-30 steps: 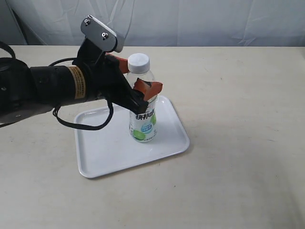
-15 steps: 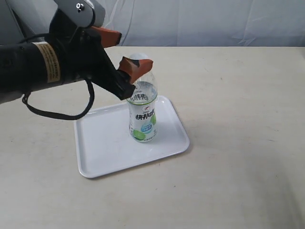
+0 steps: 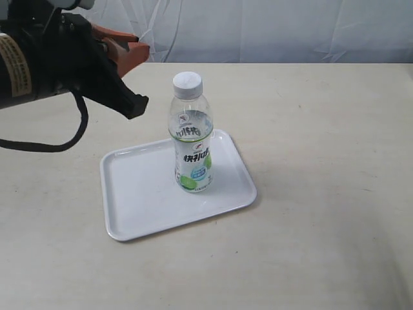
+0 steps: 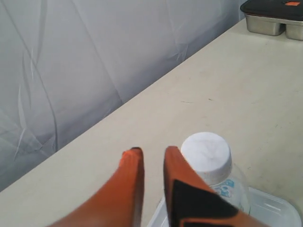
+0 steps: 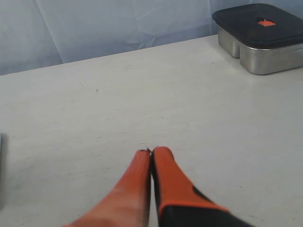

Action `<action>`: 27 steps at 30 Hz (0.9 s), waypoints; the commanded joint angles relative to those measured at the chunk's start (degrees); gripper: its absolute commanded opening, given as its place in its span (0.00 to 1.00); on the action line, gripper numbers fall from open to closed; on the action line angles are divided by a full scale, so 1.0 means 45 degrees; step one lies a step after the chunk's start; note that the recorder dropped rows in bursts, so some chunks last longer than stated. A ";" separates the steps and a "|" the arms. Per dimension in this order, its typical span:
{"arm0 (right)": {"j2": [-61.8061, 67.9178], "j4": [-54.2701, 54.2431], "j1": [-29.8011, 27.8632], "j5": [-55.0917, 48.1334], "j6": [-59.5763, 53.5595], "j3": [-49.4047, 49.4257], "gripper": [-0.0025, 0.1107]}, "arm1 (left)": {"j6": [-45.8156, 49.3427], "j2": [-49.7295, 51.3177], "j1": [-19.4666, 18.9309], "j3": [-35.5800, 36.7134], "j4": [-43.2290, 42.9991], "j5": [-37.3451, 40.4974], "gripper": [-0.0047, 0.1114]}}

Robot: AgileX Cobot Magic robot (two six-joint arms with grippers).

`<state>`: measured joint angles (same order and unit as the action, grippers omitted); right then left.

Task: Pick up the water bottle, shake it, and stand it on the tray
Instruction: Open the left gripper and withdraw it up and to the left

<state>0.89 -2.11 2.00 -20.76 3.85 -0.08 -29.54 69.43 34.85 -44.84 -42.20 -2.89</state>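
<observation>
The water bottle (image 3: 192, 139), clear with a white cap and a white-green lime label, stands upright on the white tray (image 3: 139, 200), near the tray's right half. My left gripper (image 3: 138, 77) hangs up and to the left of the bottle, apart from it, nearly closed with nothing between its orange fingers. In the left wrist view the left gripper (image 4: 152, 153) shows a narrow gap, with the bottle's cap (image 4: 207, 151) just beside one finger and a tray corner (image 4: 279, 213) below. My right gripper (image 5: 150, 152) is shut and empty over bare table; the exterior view does not show it.
A steel lidded container (image 5: 260, 38) sits at the far table edge, also seen in the left wrist view as a steel container (image 4: 274, 19). A white curtain backs the beige table (image 3: 322, 161).
My left gripper drew back from the bottle and rose up and to the left, away from it. The bottle stays standing on the tray.
</observation>
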 commanded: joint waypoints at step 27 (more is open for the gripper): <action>-0.0043 -0.0002 -0.0061 0.0110 -0.0064 0.0019 0.06 | -0.0591 -0.5950 0.0030 0.3120 0.1044 0.3143 0.04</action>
<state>0.89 -2.11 2.00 -20.76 3.85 -0.08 -32.00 43.18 34.85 -30.84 -35.96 10.80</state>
